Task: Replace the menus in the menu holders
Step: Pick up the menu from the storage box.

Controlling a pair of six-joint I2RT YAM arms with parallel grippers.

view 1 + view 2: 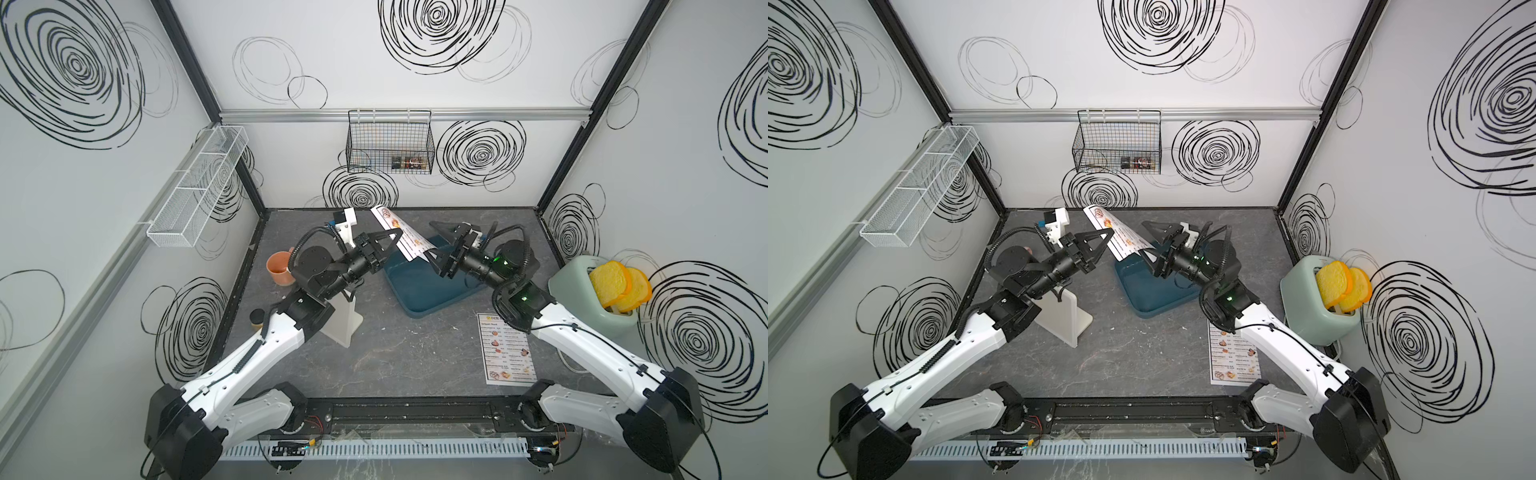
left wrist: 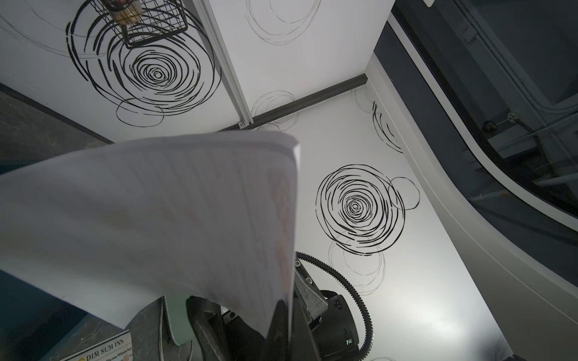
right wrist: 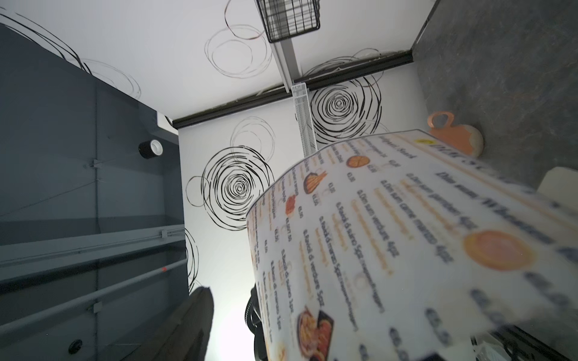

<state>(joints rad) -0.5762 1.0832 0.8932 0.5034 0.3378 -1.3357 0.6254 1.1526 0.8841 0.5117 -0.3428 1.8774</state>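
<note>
Left gripper [image 1: 395, 242] pinches the raised menu [image 1: 411, 243] over the teal tray [image 1: 419, 295]. Right gripper [image 1: 435, 248] stands spread about its lower end. Left wrist view shows only its blank back; right wrist view, blurred print. The menu holder [image 1: 343, 326] stands half hidden under the left arm [image 1: 291, 328].

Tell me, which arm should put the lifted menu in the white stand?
Probably right: the left gripper is shut on the menu, and the menu holder stands beside that arm, but the right gripper is closing to take the menu over.

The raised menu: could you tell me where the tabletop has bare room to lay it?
Free: front-middle tabletop, bordered by the menu holder, teal tray and flat menu. Crowded: the back, around tray and orange mug.
</note>
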